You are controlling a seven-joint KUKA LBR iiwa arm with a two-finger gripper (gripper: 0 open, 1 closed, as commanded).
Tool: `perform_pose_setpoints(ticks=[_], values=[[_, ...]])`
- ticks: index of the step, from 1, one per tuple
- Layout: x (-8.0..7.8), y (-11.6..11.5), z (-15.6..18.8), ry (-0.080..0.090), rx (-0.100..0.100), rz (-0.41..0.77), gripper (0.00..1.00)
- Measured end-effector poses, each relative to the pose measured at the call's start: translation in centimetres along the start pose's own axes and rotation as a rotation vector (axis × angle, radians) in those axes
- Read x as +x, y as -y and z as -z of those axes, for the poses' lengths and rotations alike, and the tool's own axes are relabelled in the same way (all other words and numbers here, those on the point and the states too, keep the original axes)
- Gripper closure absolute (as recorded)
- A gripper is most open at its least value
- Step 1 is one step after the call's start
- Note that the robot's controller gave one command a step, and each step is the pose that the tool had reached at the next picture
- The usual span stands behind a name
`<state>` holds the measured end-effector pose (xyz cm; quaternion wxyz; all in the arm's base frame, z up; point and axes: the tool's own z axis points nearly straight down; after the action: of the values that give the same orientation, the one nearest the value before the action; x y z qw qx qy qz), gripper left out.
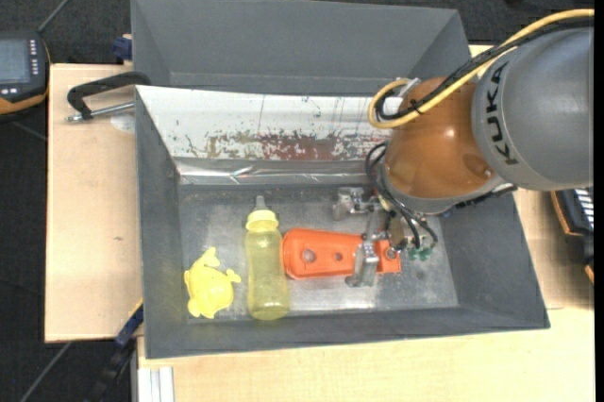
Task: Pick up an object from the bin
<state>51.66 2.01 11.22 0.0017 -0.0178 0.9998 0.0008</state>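
The jaws sit at the right end of a smooth orange plastic piece (319, 256) lying flat; how open they are, I cannot tell. Farther left of the jaws lie a translucent yellow bottle (266, 279) and a lumpy yellow toy (208, 287).

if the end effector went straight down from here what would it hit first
Probably the right end of the orange plastic object; the end effector hangs directly over it, height unclear.

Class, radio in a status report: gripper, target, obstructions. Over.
Gripper at orange plastic thing's right end. Yellow bottle beside its left end. Yellow toy further left, apart.
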Motion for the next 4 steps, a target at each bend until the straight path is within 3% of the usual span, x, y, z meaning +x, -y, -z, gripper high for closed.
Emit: perform_pose_setpoints(ticks=[1, 4], values=[[-2.65, -1.08, -3.03, 0.005, -0.001, -0.038, 1.0], [-2.63, -1.07, -3.04, 0.004, -0.001, -0.039, 1.0]])
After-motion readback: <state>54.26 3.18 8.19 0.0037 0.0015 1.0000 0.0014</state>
